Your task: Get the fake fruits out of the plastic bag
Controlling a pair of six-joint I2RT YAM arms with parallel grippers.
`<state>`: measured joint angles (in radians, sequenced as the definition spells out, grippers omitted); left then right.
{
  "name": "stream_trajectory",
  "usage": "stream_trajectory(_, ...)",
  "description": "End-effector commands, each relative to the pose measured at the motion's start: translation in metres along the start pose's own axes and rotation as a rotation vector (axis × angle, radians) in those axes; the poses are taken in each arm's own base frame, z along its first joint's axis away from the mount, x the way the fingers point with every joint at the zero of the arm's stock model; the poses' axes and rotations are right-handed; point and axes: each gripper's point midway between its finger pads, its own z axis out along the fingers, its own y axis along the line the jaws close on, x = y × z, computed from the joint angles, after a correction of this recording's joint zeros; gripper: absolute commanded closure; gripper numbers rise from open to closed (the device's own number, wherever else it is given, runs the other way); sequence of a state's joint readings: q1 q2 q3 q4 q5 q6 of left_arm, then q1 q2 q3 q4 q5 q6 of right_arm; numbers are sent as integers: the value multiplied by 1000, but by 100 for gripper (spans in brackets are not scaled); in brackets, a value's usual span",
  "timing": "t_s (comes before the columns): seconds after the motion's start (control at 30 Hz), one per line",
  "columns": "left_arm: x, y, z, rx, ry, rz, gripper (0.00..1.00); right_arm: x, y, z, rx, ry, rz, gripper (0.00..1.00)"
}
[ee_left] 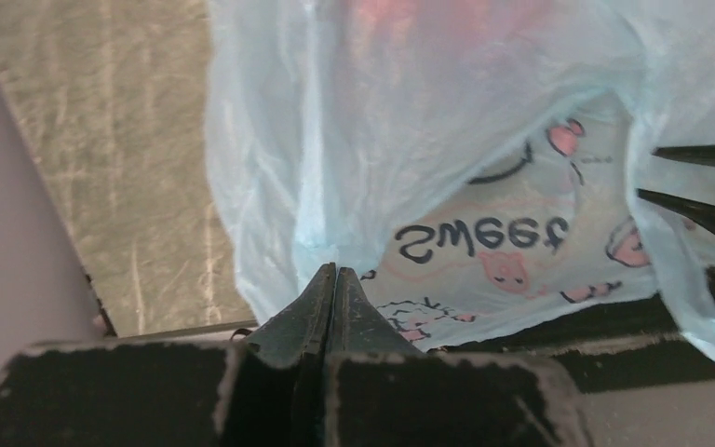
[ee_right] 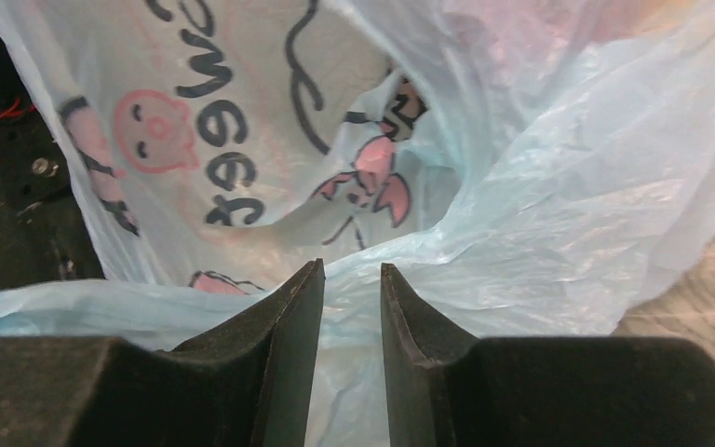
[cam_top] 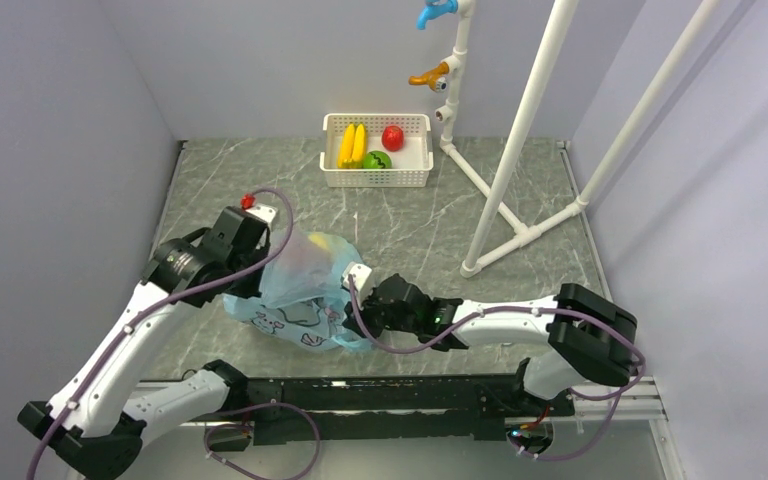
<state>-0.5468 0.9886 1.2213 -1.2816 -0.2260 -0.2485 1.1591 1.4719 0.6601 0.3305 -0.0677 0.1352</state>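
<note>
One bag (cam_top: 300, 290), basket (cam_top: 375, 179), red fruit (cam_top: 392, 137), green fruit (cam_top: 378, 159); two bananas (cam_top: 352, 145).

bag (cam_top: 300, 292) on worktop (cam_top: 420, 230) btwn my L end effector (ee_left: 333, 275) & R end effector (ee_right: 349, 272); basket (cam_top: 375, 181) far behind

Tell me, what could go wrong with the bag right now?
The left jaws pinch just a thin fold of the plastic bag, so it could tear or slip free. The right jaws stand slightly apart around the film, so they may not hold it.
</note>
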Motion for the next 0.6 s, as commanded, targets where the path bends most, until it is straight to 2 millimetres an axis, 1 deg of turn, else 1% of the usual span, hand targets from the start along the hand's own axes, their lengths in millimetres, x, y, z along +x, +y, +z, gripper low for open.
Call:
stream_trajectory(0.0,-9,40,-16,-228,-111,-142,100,-17,-25,-7,122,-52,15,68)
stream_trajectory(0.07,-20,44,-24,-225,-218,-202,100,-16,-38,-12,190,-51,30,67)
stream_trajectory(0.1,-28,42,-29,-193,-285,-235,100,-16,-45,-14,224,-53,46,67)
stream_trajectory(0.17,-49,31,-45,-74,-462,-296,100,-19,-55,-19,259,-62,80,68)
stream_trajectory(0.27,-76,15,-80,126,-736,-380,100,-31,-52,-23,239,-70,93,68)
stream_trajectory(0.33,-82,6,-96,232,-864,-406,100,-46,-41,-23,186,-89,92,68)
stream_trajectory(0.37,-83,4,-103,268,-903,-412,100,-57,-35,-24,158,-108,91,68)
stream_trajectory(0.47,-77,5,-110,296,-948,-430,100,-88,-21,-27,101,-158,80,67)
stream_trajectory(0.53,-69,6,-109,303,-948,-438,100,-109,-8,-28,42,-186,64,61)
stream_trajectory(0.57,-65,5,-108,312,-949,-437,100,-121,-4,-28,22,-201,57,55)
